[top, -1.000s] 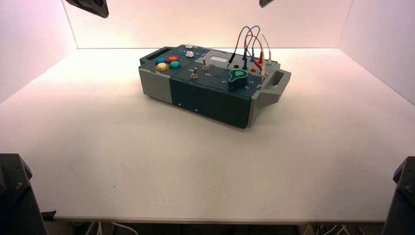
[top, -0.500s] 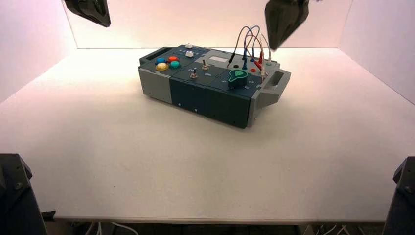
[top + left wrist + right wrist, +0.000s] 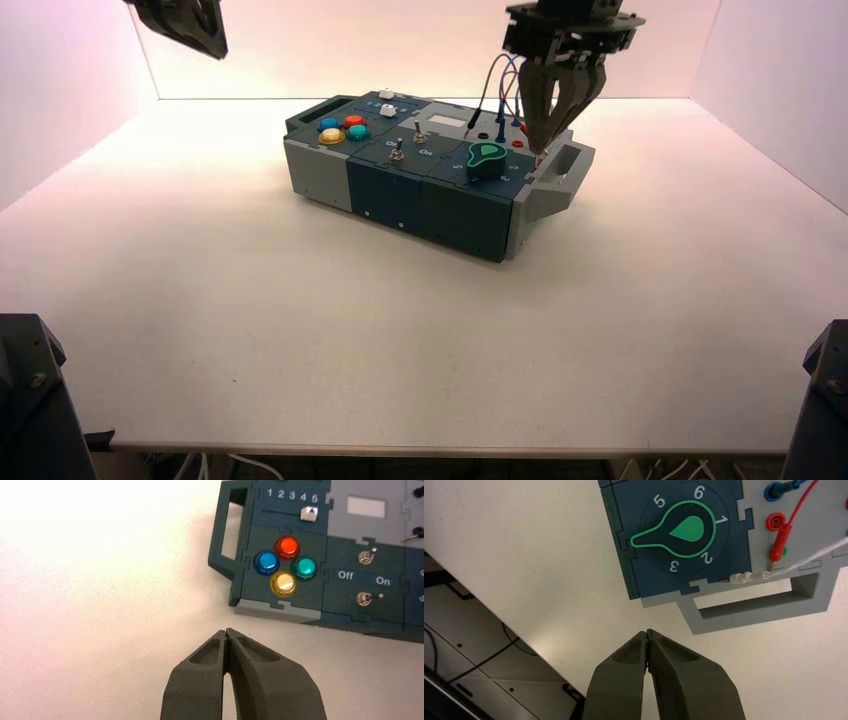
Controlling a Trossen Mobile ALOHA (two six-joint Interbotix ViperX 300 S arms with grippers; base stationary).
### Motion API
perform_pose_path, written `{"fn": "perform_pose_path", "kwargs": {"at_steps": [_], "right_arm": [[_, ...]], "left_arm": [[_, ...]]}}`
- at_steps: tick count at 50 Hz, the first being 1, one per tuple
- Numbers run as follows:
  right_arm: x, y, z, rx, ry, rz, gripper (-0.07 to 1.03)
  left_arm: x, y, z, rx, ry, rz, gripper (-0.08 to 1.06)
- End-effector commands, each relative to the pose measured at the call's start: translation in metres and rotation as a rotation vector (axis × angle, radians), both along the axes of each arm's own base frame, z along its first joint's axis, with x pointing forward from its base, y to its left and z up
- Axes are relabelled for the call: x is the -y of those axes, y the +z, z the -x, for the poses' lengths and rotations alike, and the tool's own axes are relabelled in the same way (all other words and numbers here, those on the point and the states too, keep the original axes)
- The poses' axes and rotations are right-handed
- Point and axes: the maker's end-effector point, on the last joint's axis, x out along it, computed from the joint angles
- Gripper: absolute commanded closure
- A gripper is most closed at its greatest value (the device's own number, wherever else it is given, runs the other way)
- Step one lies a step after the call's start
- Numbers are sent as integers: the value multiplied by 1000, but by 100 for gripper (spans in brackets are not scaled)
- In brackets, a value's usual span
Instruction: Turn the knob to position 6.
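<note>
Over on the upper right of the high view, the right claw [image 3: 540, 150] has swung down into sight since a second ago and now hangs near the dark-teal knob [image 3: 486, 160], its fingers closed on nothing. The knob sits right of centre on the box [image 3: 435, 215]; its pointer lies between 5 and 3, so turning remains. The left claw [image 3: 226, 632], also closed, waits upper left. I see no container.
</note>
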Motion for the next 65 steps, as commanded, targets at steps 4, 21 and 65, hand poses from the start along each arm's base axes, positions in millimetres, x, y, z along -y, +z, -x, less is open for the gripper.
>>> {"fn": "perform_pose_path", "kwargs": {"at_steps": [4,21,65], "right_arm": [[-7,-5,-9,22,3,-12,98],[-14,-12,-21,18,-2,-8,98],[-48,-32,-48,25,18,-14,98]], "left_arm": [[2,13,-11,36,-4,3,101],[3,15,-11,40,-7,3,101],[3,18,-11,47,-2,9,101]]}}
